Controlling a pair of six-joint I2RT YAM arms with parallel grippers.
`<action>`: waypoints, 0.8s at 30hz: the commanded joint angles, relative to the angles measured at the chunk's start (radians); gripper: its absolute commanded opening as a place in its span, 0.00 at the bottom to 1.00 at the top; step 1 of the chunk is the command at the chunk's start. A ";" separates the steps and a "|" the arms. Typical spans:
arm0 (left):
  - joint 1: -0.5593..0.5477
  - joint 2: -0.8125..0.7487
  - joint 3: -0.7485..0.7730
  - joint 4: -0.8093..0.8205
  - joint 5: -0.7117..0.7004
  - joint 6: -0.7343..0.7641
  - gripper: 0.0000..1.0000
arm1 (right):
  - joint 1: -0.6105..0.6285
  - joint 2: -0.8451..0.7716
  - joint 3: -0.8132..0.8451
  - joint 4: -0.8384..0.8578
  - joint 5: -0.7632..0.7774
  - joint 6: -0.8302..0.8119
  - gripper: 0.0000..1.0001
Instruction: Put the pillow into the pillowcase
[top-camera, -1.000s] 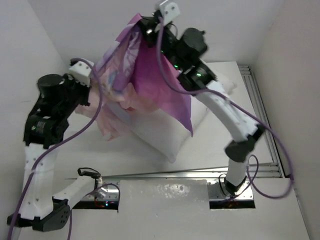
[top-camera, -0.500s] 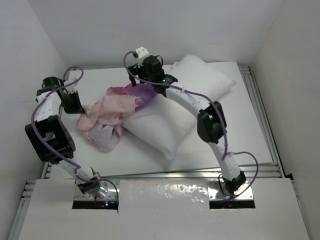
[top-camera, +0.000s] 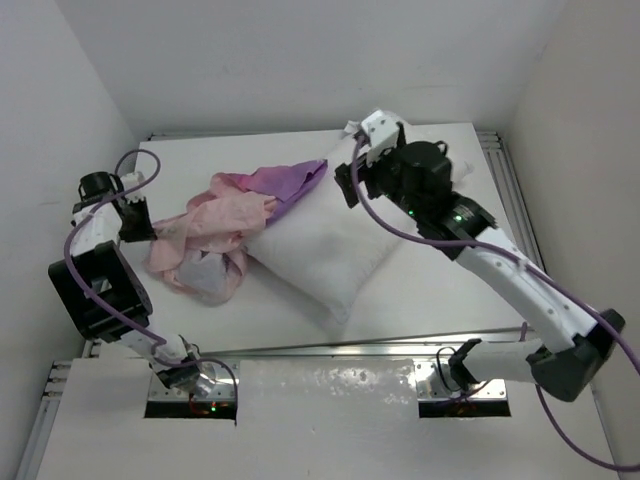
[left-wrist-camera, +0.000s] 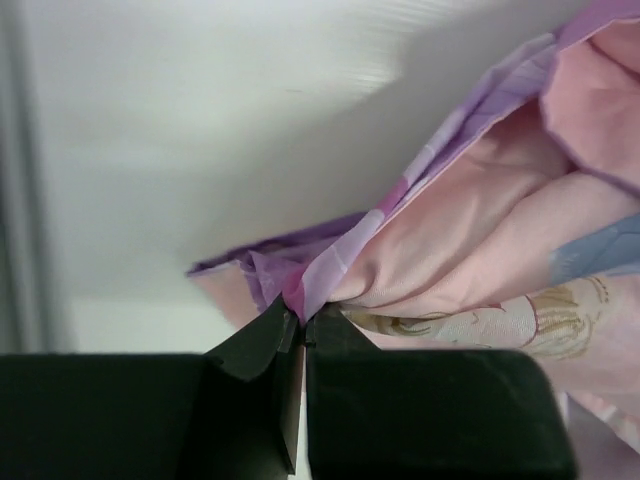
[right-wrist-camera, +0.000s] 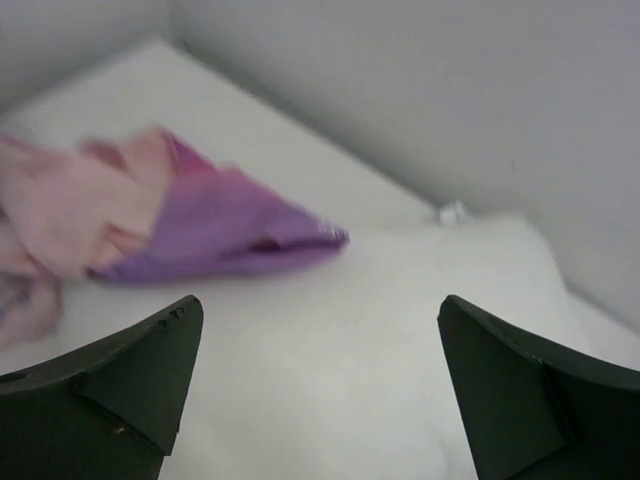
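A second ago the pillowcase (top-camera: 228, 212) was held high in the air. Now it lies in a crumpled heap on the table (top-camera: 460, 290), with its purple corner on the pillow (top-camera: 330, 245). The right gripper (top-camera: 352, 178) has let go, opened wide and moved back above the pillow. The left gripper (top-camera: 136, 224) has come down low at the table's left side.

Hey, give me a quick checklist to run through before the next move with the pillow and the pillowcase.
1. Left gripper shut on the pillowcase edge: ok.
2. Right gripper open, holding nothing: ok.
3. Right gripper above the pillow, not touching it: ok.
4. Pillowcase mouth spread open: not ok, it lies bunched.
5. Pillow clear of fabric: not ok, the purple corner drapes over it.
6. Left grip at the open end: cannot tell.
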 joint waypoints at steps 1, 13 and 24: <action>0.040 -0.074 0.006 0.066 -0.122 0.065 0.00 | -0.022 0.114 -0.115 -0.144 0.140 -0.013 0.99; -0.457 -0.345 0.198 -0.115 0.094 0.511 1.00 | -0.098 0.085 -0.302 -0.015 0.200 0.408 0.99; -0.686 -0.109 0.164 -0.015 -0.075 0.406 0.79 | -0.114 0.154 -0.411 0.234 0.084 0.405 0.98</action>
